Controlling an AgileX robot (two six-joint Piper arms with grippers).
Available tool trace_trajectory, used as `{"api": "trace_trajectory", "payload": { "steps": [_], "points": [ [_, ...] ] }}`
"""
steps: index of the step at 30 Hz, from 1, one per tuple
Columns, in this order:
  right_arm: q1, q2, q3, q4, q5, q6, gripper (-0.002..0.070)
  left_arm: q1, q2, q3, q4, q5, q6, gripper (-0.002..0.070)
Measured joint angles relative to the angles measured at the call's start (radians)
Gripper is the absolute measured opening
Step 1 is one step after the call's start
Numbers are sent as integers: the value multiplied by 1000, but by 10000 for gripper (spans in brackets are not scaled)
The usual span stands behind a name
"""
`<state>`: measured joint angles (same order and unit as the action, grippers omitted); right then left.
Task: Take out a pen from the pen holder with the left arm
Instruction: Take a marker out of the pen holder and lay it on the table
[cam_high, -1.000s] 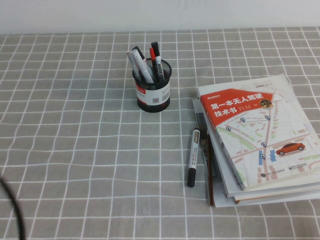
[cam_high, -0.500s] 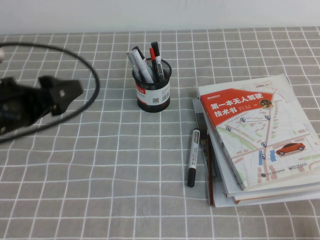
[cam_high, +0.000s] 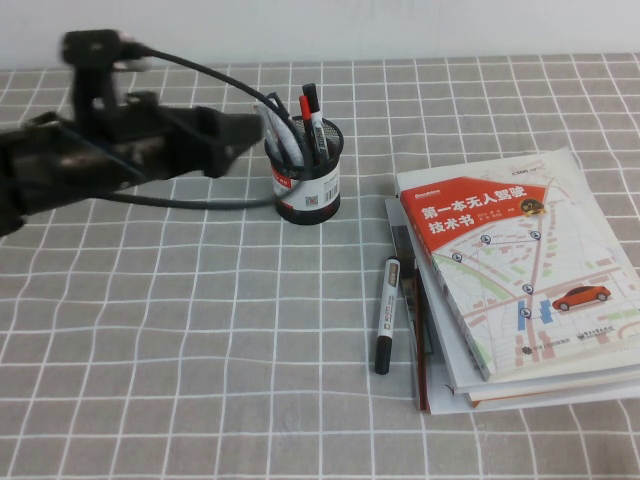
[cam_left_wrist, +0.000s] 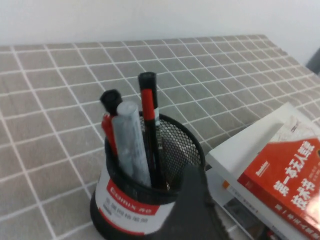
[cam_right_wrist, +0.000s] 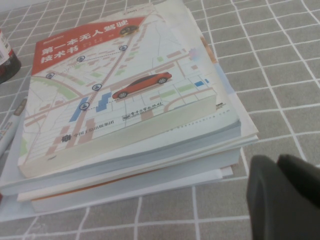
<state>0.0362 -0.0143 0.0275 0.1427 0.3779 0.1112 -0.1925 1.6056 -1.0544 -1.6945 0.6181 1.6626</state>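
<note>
Pens (cam_high: 318, 130) upright in pen holder (cam_high: 308, 185), left gripper (cam_high: 240, 138) just beside it
Its width: can't tell; right gripper (cam_right_wrist: 280, 172) low by book stack (cam_right_wrist: 125, 100) corner, can't tell either

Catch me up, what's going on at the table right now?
The left gripper is up against the left side of the pen holder, level with the tops of the pens, which all stand in the holder; it holds nothing. One marker lies on the table beside the stack of books. The right gripper is shut and idle near the books.
</note>
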Motion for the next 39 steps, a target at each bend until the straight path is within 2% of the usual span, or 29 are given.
{"api": "trace_trajectory", "payload": {
  "steps": [3, 6, 16, 19, 26, 39],
  "points": [
    [0, 0, 0, 0, 0, 0, -13, -47, 73, -69, 0, -32, 109, 449],
    [0, 0, 0, 0, 0, 0, -13, -74, 145, -128, -1, -57, 152, 411],
    [0, 0, 0, 0, 0, 0, -13, -79, 279, -222, -7, -161, 163, 386],
    [0, 0, 0, 0, 0, 0, -13, -79, 284, -224, -7, -179, 163, 407],
    [0, 0, 0, 0, 0, 0, -13, -79, 291, -232, -12, -235, 159, 514],
    [0, 0, 0, 0, 0, 0, -13, -79, 380, -354, -15, -246, 66, 525]
  ]
}}
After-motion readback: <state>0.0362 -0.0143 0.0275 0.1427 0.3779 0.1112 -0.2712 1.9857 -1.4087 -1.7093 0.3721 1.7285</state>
